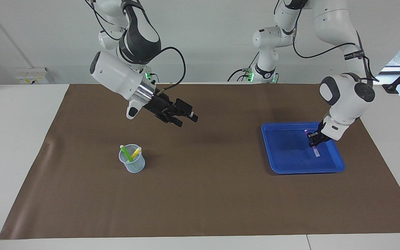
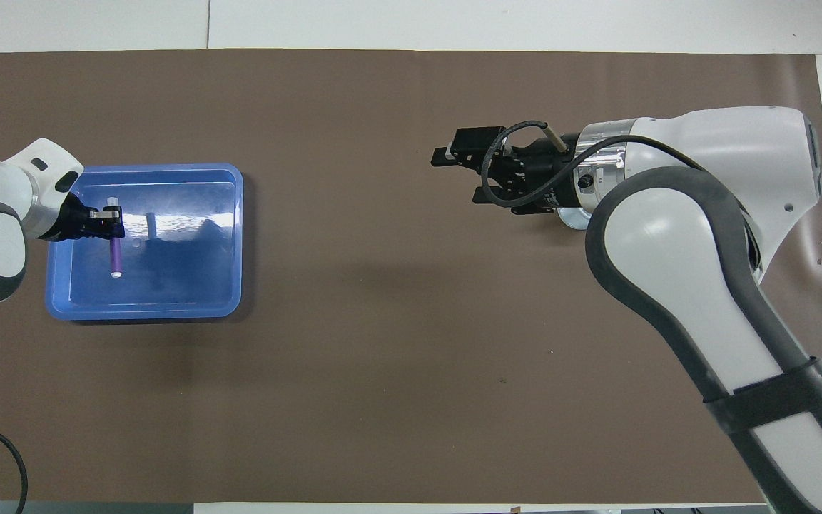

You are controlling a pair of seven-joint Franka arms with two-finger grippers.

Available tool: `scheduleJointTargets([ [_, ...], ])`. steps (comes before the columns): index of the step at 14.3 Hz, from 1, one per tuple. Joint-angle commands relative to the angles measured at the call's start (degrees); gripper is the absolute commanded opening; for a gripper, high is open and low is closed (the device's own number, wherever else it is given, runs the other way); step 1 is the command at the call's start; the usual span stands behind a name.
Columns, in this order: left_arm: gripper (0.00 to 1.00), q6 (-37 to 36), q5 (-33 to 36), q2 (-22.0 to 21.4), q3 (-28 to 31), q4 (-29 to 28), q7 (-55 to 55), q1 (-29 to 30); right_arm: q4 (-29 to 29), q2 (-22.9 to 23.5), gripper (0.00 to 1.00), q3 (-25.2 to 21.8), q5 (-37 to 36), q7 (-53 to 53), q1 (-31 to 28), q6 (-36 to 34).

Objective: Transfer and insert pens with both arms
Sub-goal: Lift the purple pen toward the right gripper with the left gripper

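1. My left arm (image 1: 342, 93) — white, jointed, trailing black cable — comes down from its base with the rounded wrist bent steeply, so the hand points downward.
2. My left black two-finger gripper (image 1: 315, 140) sits low, its fingers pressed together on a thin purple pen (image 2: 115, 251) that hangs tilted from them, pale end lowest.
3. My right arm (image 1: 120, 74), white with dark joint bands, reaches out nearly level, slanting slightly down toward the middle of the table.
4. My right black two-finger gripper (image 1: 186, 119) hovers in the air — fingers spread apart, nothing between them.
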Motion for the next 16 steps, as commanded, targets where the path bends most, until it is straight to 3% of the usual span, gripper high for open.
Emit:
scheduleJointTargets([
  [1, 0.00, -4.7, 0.4, -2.0, 0.3, 2.0, -11.1, -4.8, -2.1, -1.2, 1.00, 0.1, 2.0, 1.6, 1.5, 3.3],
  [5, 0.00, -4.0, -8.2, -1.6, 0.4, 3.9, -31.9, -13.2, -4.7, -2.0, 1.00, 0.0, 6.0, 1.6, 3.8, 7.9],
  [8, 0.00, 1.4, -13.1, -1.0, 0.3, 4.3, -46.2, -19.0, -6.2, -2.2, 1.00, 0.1, 8.1, 1.5, 5.6, 11.4],
  [10, 0.00, 5.1, -19.3, -0.6, 0.4, 5.5, -52.5, -22.3, -7.9, -2.8, 1.00, 0.1, 9.5, 0.9, 5.7, 12.9],
  [16, 0.00, 9.3, -24.1, 2.1, 0.4, 11.0, -68.4, -28.2, -11.4, -2.6, 1.00, 0.1, 17.2, -8.0, 7.2, 15.8],
])
